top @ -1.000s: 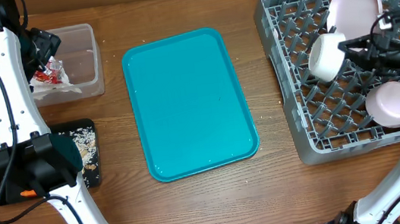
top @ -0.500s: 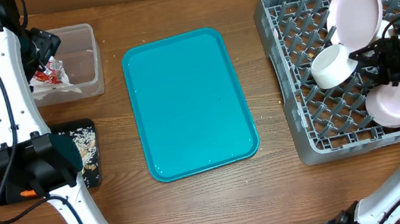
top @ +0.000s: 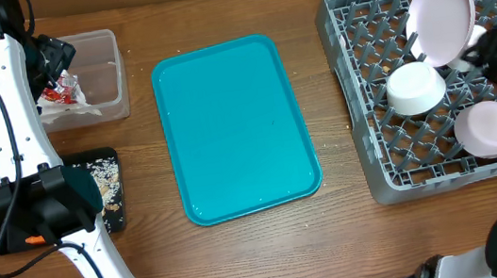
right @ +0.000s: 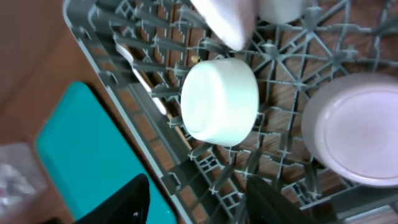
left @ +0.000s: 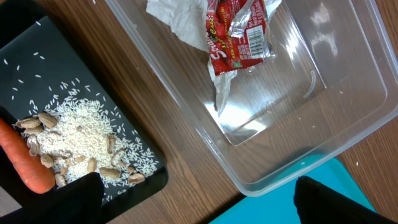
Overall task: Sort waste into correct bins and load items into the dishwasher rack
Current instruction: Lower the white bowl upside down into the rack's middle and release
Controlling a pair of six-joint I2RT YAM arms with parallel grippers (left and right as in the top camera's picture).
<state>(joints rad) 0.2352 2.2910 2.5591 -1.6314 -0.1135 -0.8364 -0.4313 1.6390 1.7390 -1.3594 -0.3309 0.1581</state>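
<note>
Sorting looks all but finished, judged from how things lie. The teal serving tray in the middle of the table is bare. The red wrapper and the crumpled napkin lie together in the clear tub, while the carrot and the rice and crumbs lie in the black tray just beside it. In the dishwasher rack at the right, the large plate leans on edge among the pegs, and one bowl sits mouth-down near the middle. The second bowl sits nearer the front edge, and a small white piece past the plate is probably the cup, though little of it shows. No waste or dish shows on the bare wood, so little or nothing seems left to do. The right gripper hangs above the rack near the mouth-down bowl, fingers parted about halfway with nothing between them and clear of the bowl. The left gripper hovers over the tub, spread wide and empty.
</note>
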